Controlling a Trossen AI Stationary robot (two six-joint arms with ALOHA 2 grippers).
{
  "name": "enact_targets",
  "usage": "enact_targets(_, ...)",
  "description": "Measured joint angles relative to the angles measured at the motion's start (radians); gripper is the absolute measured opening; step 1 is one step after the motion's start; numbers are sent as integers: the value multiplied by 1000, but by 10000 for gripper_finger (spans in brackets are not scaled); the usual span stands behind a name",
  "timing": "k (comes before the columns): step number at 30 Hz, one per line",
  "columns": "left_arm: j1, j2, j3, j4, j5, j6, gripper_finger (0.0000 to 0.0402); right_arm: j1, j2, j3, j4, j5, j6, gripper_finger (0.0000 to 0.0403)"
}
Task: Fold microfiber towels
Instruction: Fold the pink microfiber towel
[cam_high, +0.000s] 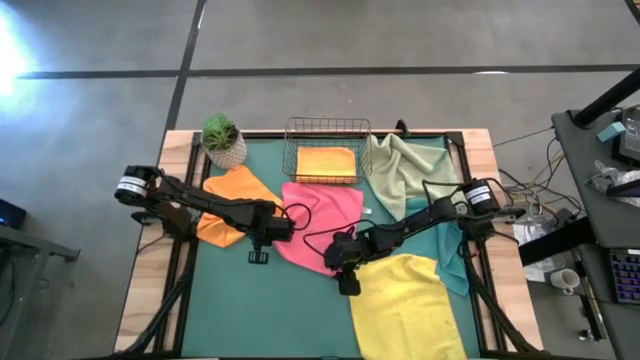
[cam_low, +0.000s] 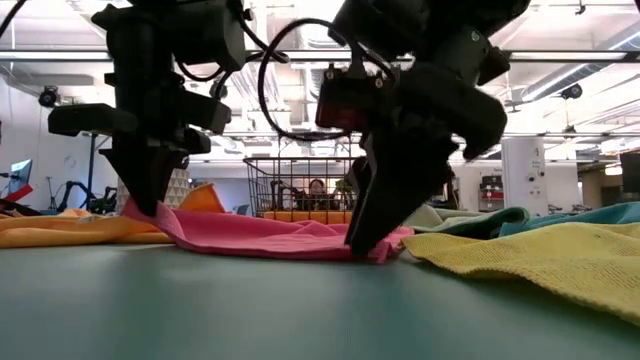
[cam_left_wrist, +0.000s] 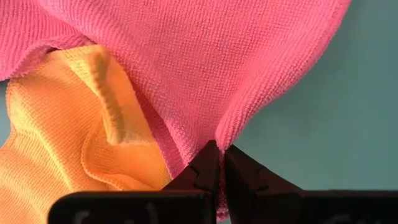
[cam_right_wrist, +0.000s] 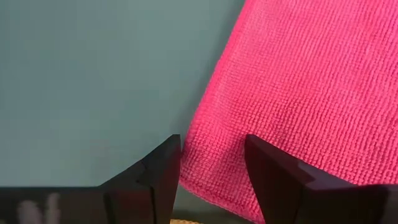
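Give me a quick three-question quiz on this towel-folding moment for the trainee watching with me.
1. True or false: the left claw is shut on the pink towel.
2. Which towel lies in the wire basket? A) teal B) orange C) yellow
3. Fill in: the right claw is open, one finger on each side of the ____ towel's edge.

Key
1. True; its fingers pinch the pink edge beside the orange towel on the mat.
2. B, the folded orange towel.
3. Pink; it has not closed yet.
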Motion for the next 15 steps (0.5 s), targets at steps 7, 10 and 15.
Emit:
enact_targets(7,0,0,0,1,0,0,0,0,24,3,0,24,30,138)
enact_targets(10,0,0,0,1,0,1,0,0,23,5,-5,32,39,95)
enact_targets(15,0,-1,0,1,9,1,0,3,-5,5,-15,26,42,19)
